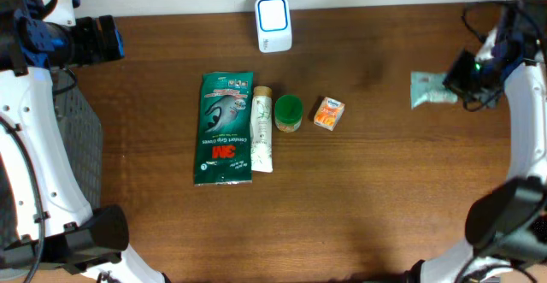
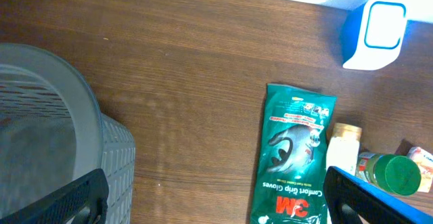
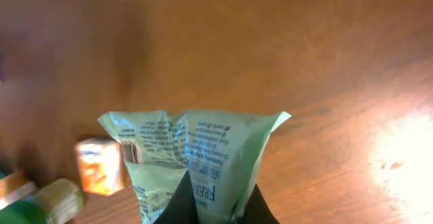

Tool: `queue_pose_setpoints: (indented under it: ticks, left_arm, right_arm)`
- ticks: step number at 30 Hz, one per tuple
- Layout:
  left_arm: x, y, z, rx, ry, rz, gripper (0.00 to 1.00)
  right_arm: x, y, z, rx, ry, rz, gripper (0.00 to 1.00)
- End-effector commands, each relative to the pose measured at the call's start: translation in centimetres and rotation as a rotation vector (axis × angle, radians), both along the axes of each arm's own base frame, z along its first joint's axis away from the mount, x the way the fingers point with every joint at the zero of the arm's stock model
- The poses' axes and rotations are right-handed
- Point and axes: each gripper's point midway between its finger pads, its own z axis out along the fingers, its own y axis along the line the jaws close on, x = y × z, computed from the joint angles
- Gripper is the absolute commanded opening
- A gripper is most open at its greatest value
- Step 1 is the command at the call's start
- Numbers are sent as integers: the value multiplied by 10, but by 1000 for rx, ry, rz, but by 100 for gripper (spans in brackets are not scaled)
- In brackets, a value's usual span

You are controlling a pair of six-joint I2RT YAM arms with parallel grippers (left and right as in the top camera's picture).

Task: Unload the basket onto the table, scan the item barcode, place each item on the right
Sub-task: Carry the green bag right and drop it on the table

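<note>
Right gripper [image 3: 211, 204]: fingers pressed together, pinching the near end of a pale green printed packet [image 3: 196, 143]. The packet fans out away from the fingers and looks clear of the table, though the height is hard to judge. Its left flap carries what looks like a barcode patch, too small to be sure.

From overhead, the packet sits at the right side of the table with its long axis running roughly across the table, free end pointing towards the centre.

The scanner [image 1: 273, 24], a white/blue unit, is at the far edge, centre. From the held packet that is leftward and slightly further back, well apart. The next move is probably to release the packet over the right side of the table.

Left gripper [image 2: 216, 200]: jaws spread wide, empty, hanging by the grey basket [image 2: 115, 163] at the far left. It's about as far from the scanner as the right one, but the right arm has the item.

The 3M gloves pack [image 1: 226, 129], tube [image 1: 262, 129], green-capped jar [image 1: 288, 112] and small orange box [image 1: 329, 113] lie in a row mid-table, nearer the robot than the scanner.
</note>
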Motion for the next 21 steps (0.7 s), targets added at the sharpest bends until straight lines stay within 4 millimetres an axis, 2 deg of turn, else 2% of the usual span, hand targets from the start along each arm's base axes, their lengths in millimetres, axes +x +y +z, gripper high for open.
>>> queue_pose_setpoints:
  ticks: [1, 5, 8, 13, 16, 21]
  left_arm:
    - [1, -2, 2, -2, -8, -13, 99]
    - [1, -2, 2, -2, -8, -13, 99]
    - [1, -2, 2, -2, -8, -13, 99]
    - [1, -2, 2, -2, -8, -14, 99]
    - [1, -2, 2, -2, -8, -14, 99]
    - [1, -2, 2, -2, -8, -14, 99]
  right_arm:
    - [-6, -9, -42, 111, 55, -44, 4]
    - [-9, -23, -84, 124, 82, -83, 4]
    - [-9, -29, -103, 125, 76, -106, 4]
    - [-13, -34, -113, 94, 96, -116, 5]
    - [-16, -35, -113, 92, 108, -118, 23]
    - [-22, -32, -113, 102, 132, -118, 41]
